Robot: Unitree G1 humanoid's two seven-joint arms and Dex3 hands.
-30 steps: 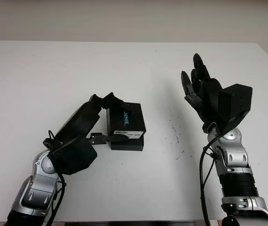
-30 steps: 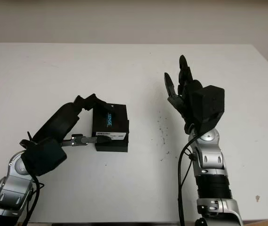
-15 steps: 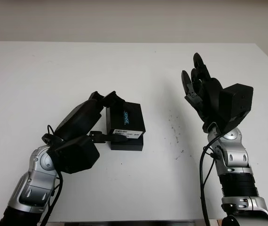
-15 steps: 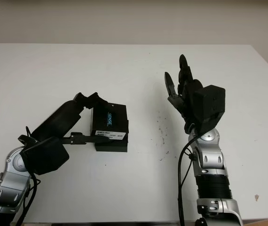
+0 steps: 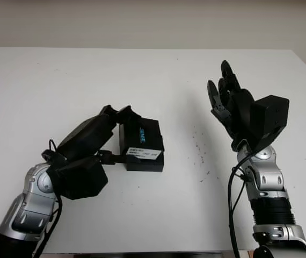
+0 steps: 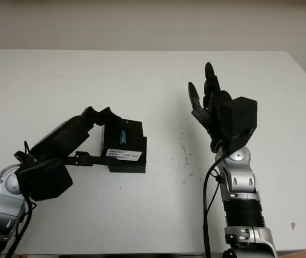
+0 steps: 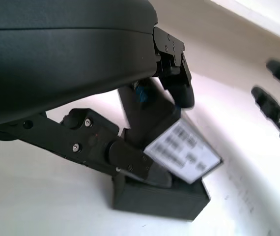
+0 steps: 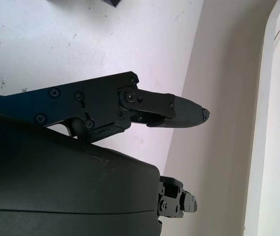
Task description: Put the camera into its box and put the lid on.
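**Lid's tipping as the left hand works it**

Left robot hand (image 5: pixel 122 134) is clamped on the box lid (image 5: pixel 140 138), fingers over its far edge and thumb along the near side. Compared to a second ago the lid's tilted up on one side and sits skewed over the black box base (image 5: pixel 145 162) on the counter (image 5: pixel 62 80). Looks like it's being lifted off, not closed. Can't see the camera. Right robot hand (image 5: pixel 229 99) hangs released, well off to the side.

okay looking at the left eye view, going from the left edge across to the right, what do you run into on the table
Left hand, gripping the lid → tilted black cardboard lid with a white label, over the black box base → dark specks on the white table → right hand, open, raised above the table.
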